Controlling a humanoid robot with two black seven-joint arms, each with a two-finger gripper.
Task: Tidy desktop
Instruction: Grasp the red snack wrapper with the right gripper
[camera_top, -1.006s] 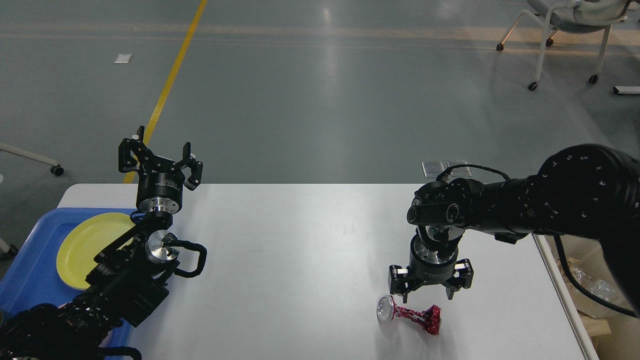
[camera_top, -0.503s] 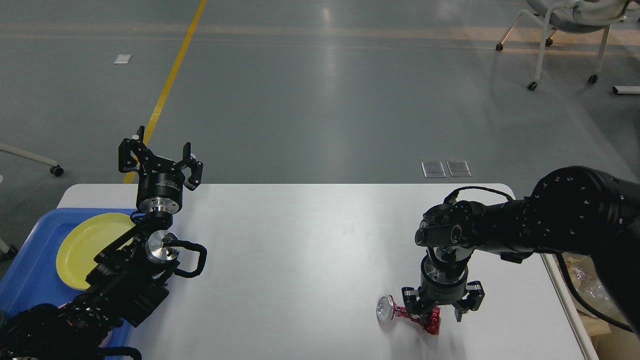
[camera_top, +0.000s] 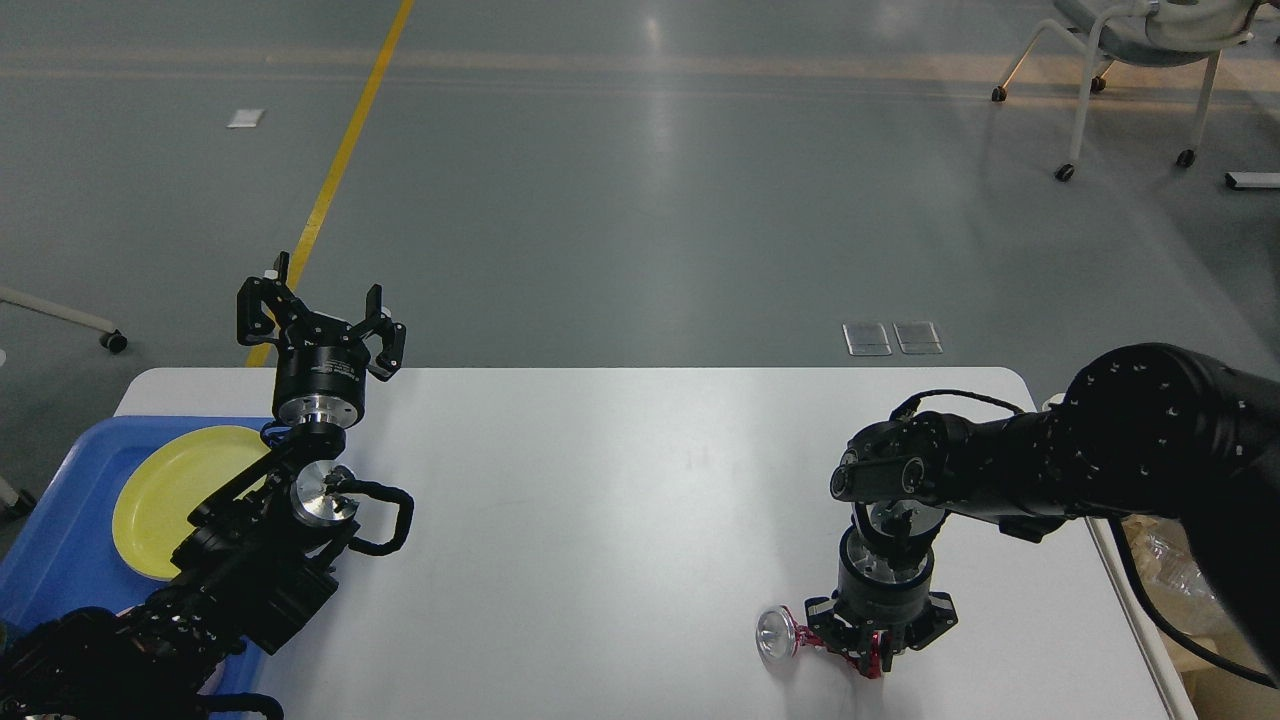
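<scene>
The white desktop fills the lower half of the head view. A crushed red can with a silver end lies on its side near the front right edge. My right gripper points straight down onto the can's right part, its fingers drawn in around the red body. My left gripper is raised above the desktop's far left corner. It stands open and holds nothing.
A blue tray at the left edge holds a yellow plate, partly behind my left arm. A bin with clear plastic sits past the right edge. A wheeled chair stands on the floor at the far right.
My right gripper came down and toward me onto the red can, and its fingers drew in around it. The can shifted slightly. The left arm stayed still.
</scene>
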